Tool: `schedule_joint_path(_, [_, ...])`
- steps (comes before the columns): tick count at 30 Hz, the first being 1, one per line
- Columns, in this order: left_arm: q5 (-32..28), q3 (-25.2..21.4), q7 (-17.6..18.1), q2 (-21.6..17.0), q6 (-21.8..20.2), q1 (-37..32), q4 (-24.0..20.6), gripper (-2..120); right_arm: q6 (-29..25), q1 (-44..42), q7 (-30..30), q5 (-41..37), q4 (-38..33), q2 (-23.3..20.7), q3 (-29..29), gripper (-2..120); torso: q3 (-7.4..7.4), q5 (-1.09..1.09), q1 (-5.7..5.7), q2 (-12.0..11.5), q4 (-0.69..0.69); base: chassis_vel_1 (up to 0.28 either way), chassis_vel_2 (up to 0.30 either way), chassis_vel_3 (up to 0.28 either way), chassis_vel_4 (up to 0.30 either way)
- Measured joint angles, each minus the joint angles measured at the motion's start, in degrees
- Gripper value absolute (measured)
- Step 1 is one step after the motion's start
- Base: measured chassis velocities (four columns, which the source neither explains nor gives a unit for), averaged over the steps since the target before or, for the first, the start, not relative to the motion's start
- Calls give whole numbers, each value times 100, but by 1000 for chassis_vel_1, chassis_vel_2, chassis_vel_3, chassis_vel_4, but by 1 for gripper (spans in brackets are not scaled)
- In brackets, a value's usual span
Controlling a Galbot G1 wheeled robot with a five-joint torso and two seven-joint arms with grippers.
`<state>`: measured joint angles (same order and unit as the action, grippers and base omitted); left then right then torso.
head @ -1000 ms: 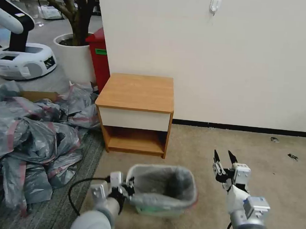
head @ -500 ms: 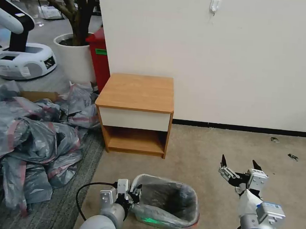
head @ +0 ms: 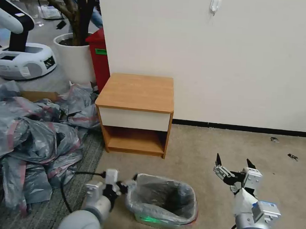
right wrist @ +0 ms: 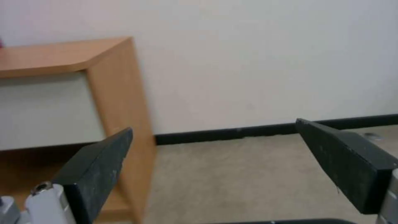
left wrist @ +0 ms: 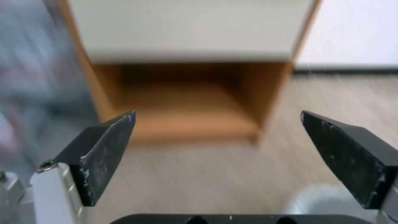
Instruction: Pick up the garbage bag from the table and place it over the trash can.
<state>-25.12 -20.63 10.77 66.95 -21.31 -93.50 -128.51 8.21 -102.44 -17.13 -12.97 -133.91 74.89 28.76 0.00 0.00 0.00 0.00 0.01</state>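
1. A heap of grey bags lies on the floor at the far left, reaching up to the left side of the table.
2. The left gripper sits low and near, just left of the trash can; its black fingers stand wide apart with nothing between them, pointing toward the table's open shelf.
3. The garbage bag lines the trash can, its grey film folded over the rim, with a pink-red band showing along the near right edge. The can stands on the carpet, nearer than the table.
4. The right gripper hovers above the carpet, right of the can and well apart from it, fingers spread and empty.
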Motion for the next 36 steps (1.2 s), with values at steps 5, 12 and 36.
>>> schedule_joint_path(5, [483,-346,-279,-36,556,-126,-88,100,-55,-104,324,-19,-15,58,32,100,0,-3,0,0,-1,0,0,0,0])
schedule_joint_path(12, [879,-1037,-381,-63,1019,-491,-379,100,-394,-235,761,40,109,247,65,100,0,-1,0,0,-1,0,0,0,0])
schedule_joint_path(36, [1152,-1521,-635,128,1271,-1009,-531,100,-732,-295,872,131,301,402,153,100,0,0,0,0,-1,0,0,0,0])
